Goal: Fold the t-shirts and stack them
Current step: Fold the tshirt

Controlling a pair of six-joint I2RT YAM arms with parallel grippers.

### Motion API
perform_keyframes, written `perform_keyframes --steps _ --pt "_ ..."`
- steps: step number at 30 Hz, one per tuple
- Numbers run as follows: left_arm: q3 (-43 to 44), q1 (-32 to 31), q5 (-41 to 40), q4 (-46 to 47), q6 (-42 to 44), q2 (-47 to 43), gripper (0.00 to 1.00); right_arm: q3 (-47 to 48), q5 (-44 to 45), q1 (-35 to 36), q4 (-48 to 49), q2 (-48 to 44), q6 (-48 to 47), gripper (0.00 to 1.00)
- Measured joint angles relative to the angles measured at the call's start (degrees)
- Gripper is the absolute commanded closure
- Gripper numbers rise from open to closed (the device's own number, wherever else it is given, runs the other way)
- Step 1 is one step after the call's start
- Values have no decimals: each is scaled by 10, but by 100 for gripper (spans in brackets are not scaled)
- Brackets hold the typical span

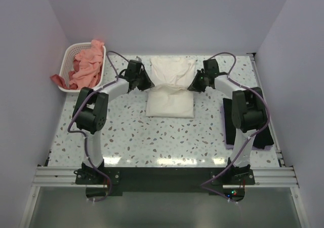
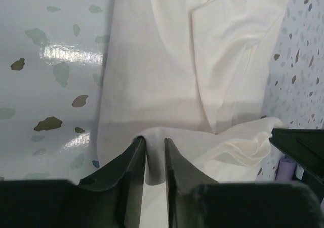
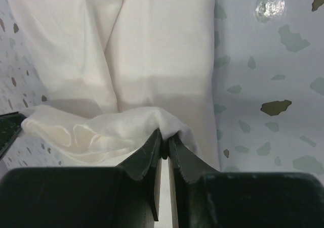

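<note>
Nearest us, by the R arm's base, a black tee [image 1: 266,137] lies flat on a purple cloth, partly under that arm. Mid-surface sits the cream-white tee [image 1: 170,106]: its near part is a neat rectangle, and its far part is about as wide. Both claws meet it at the waist btwn those 2 parts, one per side. L claw [image 2: 153,144] is clamped on a pinch of the cream cloth, w/ fabric filling the narrow gap. R claw [image 3: 164,139] is clamped on the opposite edge, fingers nearly touching. Btwn them, in the wrist views, the lifted cloth sags in a loose, rumpled roll. Far L, the white perforated basket [image 1: 71,51] holds salmon-pink tees [image 1: 86,71], w/ some cloth hanging over its rim.

We judge we're mid-fold on this tee. Risks from here:
- Each pinch takes only a thin bit of edge, so a quick pull could slip 1 side out & skew the fold.
- If the claws travel unevenly, the edges won't line up.
- The slack roll btwn them may get trapped as a crease.
- Dragging low could shove the tidy near part out of square.
</note>
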Motion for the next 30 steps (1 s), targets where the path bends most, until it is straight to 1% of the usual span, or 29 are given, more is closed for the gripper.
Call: perform_keyframes --steps 1,4,6,7,8,9,11,12,14,15,18,21,23,26,30 --pt "4 2 1 0 5 4 56 3 -1 -1 0 5 0 74" --pt "5 11 6 2 20 5 40 10 -11 -11 -2 11 -1 57" --pt "6 20 7 1 28 3 38 17 -15 -19 -3 11 -6 54" --pt "5 25 7 1 31 -1 39 19 -14 -23 -4 10 -9 53" --pt "4 30 6 0 33 -7 41 20 -14 -26 -4 9 -11 53" --pt "-1 33 4 3 35 -17 49 20 -14 -28 -4 3 -14 53" --pt "-13 38 3 9 37 -41 61 19 -14 -31 -4 -5 -16 53" --pt "-21 38 2 10 37 -56 71 16 -14 -30 -4 -14 -17 53" --pt "-30 31 1 13 37 -79 81 9 -10 -18 -4 -34 -22 54" --pt "-31 25 -1 17 38 -85 88 5 -9 -11 -2 -42 -24 54" --pt "-31 1 0 32 41 -84 97 0 -7 26 3 -59 -27 56" --pt "-23 -20 4 36 41 -59 100 0 -10 55 10 -52 -29 57" --pt "-14 -29 8 36 42 -30 100 7 -10 61 11 -36 -30 58" --pt "9 -28 12 35 50 21 100 35 -10 49 12 10 -32 59" --pt "42 -12 11 35 61 76 100 95 -10 18 5 95 -37 60"
